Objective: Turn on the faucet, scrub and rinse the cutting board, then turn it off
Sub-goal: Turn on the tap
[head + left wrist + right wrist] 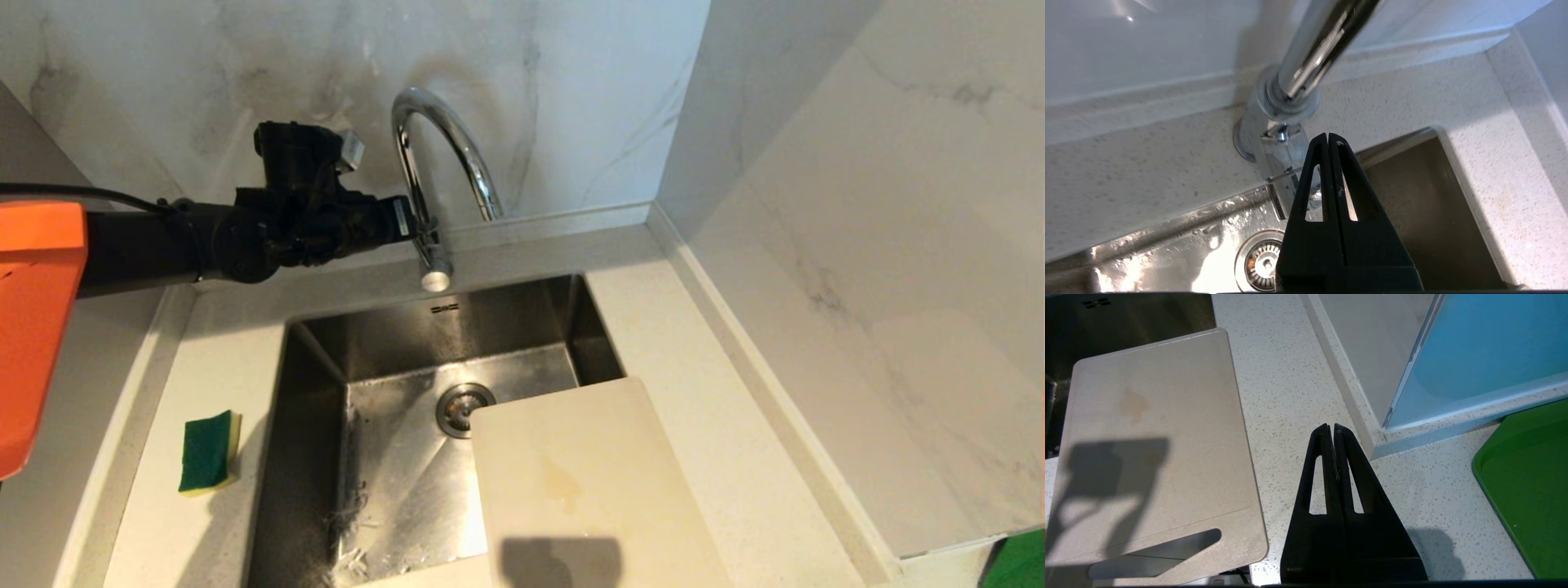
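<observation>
A: Chrome faucet point(445, 163) is seen at the back rim of the steel sink point(392, 457); left gripper point(1328, 141) is held right at its base by the lever, fingers pressed together, nothing clamped; contact cannot be told.

B: Cutting board point(588, 482) is laid over the sink's right front corner, partly on the speckled counter point(702, 408); a yellowish stain is seen on it; slot handle is at the near edge.

A: Right gripper point(1331, 430) is parked over the counter beside the board, fingers closed on nothing; green tray point(1527, 486) is seen nearby.

B: Green-and-yellow sponge point(209, 451) is left on the counter, left of the sink; no water is seen running.
</observation>
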Robot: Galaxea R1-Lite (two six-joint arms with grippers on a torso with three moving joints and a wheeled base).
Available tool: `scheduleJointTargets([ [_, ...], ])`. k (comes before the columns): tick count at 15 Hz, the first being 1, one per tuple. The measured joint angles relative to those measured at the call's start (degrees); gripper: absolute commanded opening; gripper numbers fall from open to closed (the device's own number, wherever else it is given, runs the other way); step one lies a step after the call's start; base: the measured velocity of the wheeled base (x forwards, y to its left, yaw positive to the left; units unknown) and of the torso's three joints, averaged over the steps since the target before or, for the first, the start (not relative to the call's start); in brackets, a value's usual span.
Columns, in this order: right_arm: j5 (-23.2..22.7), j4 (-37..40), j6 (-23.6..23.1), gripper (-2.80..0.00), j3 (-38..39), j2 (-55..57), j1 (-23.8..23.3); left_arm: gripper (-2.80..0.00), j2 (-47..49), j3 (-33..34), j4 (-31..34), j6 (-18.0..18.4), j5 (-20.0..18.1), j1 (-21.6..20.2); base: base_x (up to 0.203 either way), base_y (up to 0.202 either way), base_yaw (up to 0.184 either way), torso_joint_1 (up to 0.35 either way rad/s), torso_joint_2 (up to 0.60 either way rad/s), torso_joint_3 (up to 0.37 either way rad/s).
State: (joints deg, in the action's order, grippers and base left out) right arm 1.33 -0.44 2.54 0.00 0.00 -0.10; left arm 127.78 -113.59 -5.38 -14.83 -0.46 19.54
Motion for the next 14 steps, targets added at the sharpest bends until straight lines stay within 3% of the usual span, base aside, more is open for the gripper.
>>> scheduleJointTargets([
  [6,0.01,0.0,-0.01,-2.8,0.0,0.0,0.0,-2.8,1.64,-0.02,-0.32,-0.06,-0.38,0.11,0.0,0.0,0.0,0.0,0.0,0.0],
  [12,-0.02,-0.05,0.02,-2.8,0.0,0.0,0.0,-2.8,0.97,0.06,8.02,0.09,-0.7,0.03,0.0,0.0,0.0,0.0,0.0,0.0],
  [14,-0.02,0.0,0.02,-2.8,0.0,0.0,0.0,-2.8,0.25,0.09,8.07,0.16,-0.55,0.03,0.0,0.0,0.0,0.0,0.0,0.0],
])
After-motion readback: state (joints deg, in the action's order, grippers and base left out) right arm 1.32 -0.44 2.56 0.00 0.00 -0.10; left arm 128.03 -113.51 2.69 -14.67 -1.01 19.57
